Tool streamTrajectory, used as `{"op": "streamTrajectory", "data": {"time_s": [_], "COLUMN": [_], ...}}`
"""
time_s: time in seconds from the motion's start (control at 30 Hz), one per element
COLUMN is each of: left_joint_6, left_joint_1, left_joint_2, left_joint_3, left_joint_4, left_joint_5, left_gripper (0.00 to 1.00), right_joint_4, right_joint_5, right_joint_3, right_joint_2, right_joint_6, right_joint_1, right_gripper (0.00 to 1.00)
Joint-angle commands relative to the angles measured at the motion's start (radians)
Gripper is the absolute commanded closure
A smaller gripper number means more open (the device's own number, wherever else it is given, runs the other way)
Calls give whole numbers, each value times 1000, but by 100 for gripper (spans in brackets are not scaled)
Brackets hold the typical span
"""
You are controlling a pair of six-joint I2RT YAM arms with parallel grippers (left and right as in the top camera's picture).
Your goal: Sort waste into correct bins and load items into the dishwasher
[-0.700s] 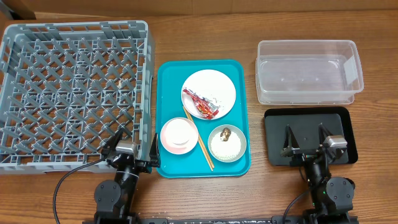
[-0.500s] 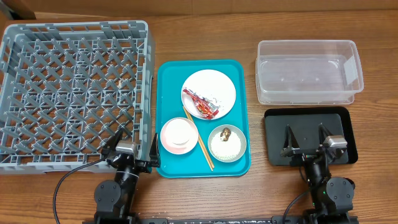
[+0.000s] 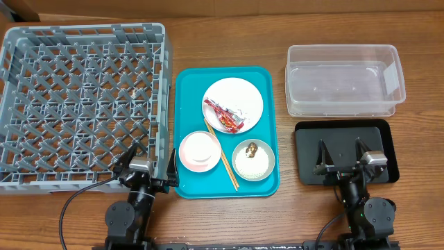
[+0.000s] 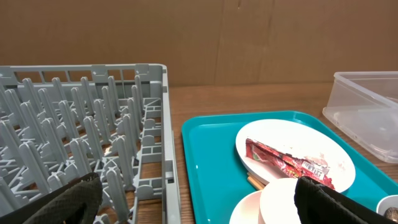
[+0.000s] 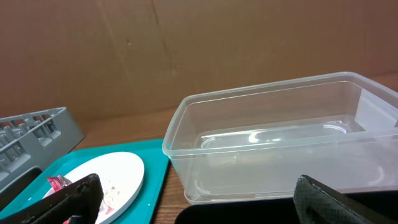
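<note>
Overhead shows both arms parked at the near table edge; the left gripper (image 3: 151,161) hangs between the near corner of the rack (image 3: 87,28) and the teal tray (image 3: 182,125), jaws spread wide and empty; the right gripper (image 3: 341,158) hovers over the black tray (image 3: 343,133), equally wide and empty; nothing is sorted or loaded yet. Just beyond, on the teal tray, sit the pink bowl (image 3: 200,151) and the grey-white bowl (image 3: 236,158) holding rice (image 3: 253,167) and a brown lump (image 3: 252,148), with the chopsticks (image 3: 223,158) between the bowls; farther back the wrapper (image 3: 225,117) lies on the plate (image 3: 246,94); the tub (image 3: 343,48) stands empty beyond the black tray. The wrapper looks the likely first pick; the right arm should descend from above, pinch a raised crinkle and lift straight, so the plate does not slide; thin film may slip. White print shows on the wrapper in the left wrist view, too small to read; a white label is visible on the tub's right end.
</note>
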Motion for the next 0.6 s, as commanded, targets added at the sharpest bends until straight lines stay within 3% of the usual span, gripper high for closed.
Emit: {"op": "streamTrajectory", "data": {"time_s": [0.0,0.57], "left_joint_6": [-2,-2], "left_joint_1": [-6,-6], "left_joint_2": [0,0], "left_joint_3": [-2,-2], "left_joint_4": [-4,-3], "left_joint_5": [-6,-15], "left_gripper": [0,0], "right_joint_4": [8,8], "right_joint_5": [6,6], "right_joint_3": [-10,-10], "right_joint_2": [-5,-5], "right_joint_6": [-4,-4], "right_joint_1": [-2,-2], "right_gripper": [0,0]}}
